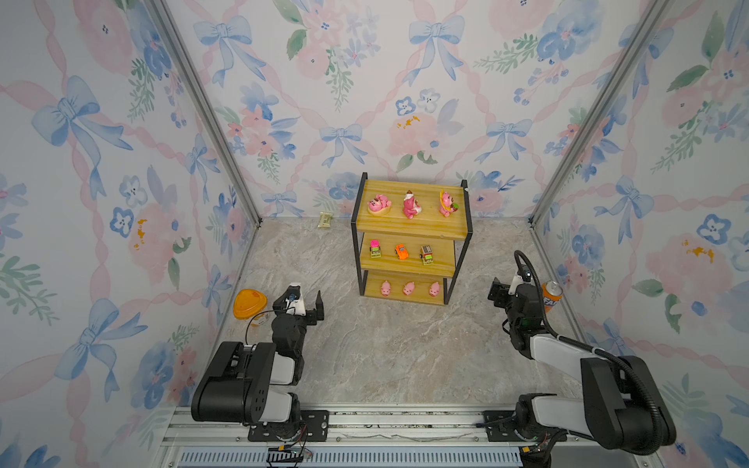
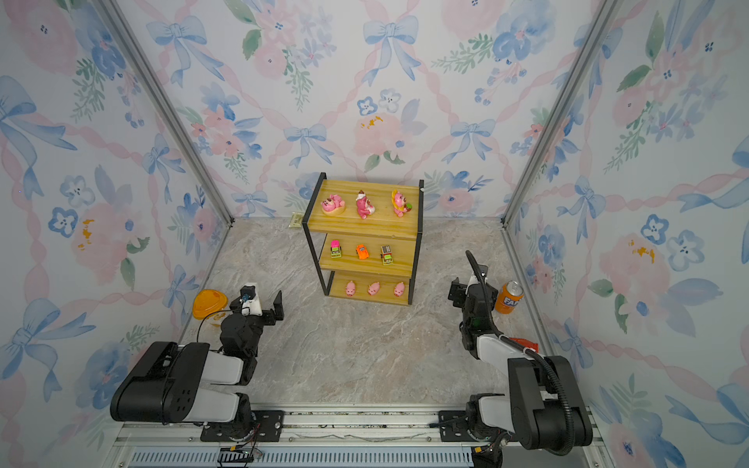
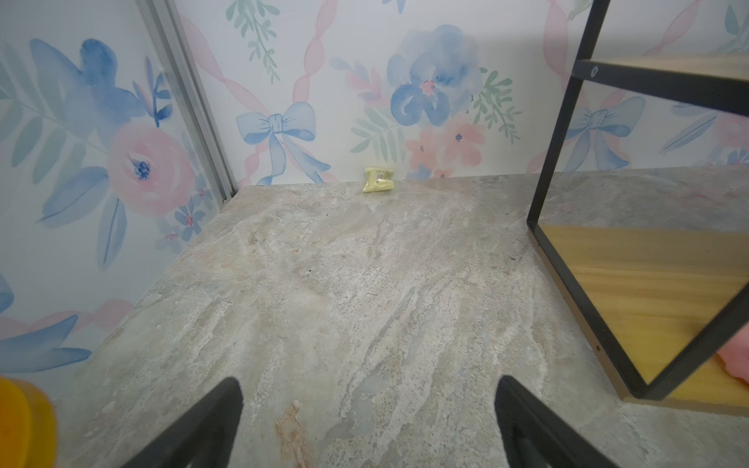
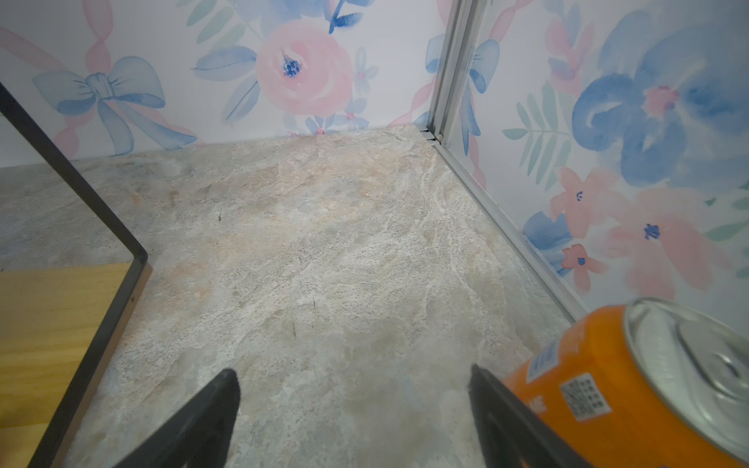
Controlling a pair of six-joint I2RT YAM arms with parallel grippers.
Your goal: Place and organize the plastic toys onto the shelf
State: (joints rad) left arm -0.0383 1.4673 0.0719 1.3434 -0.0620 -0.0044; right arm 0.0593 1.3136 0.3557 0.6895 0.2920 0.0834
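The shelf [image 1: 429,227] stands at the back middle of the table in both top views. Three pink cartoon figurines [image 1: 411,205] line its top board. On the middle board sit three mini cars [image 1: 401,251], and three tiny pink pigs [image 1: 409,289] rest on the bottom board. My left gripper [image 1: 303,302] hovers left of the shelf's foot, open and empty [image 3: 369,389]. Right of the shelf, my right gripper [image 1: 504,289] is also open with nothing between its fingers [image 4: 353,377]. In the left wrist view the shelf [image 3: 648,283] shows one pig's edge [image 3: 738,356].
An orange-lidded tub [image 1: 249,304] sits by the left wall beside my left gripper. An orange soda can [image 1: 552,295] stands against the right wall, just beside my right gripper's outer finger [image 4: 498,405]. A small yellowish packet [image 1: 325,220] lies at the back wall.
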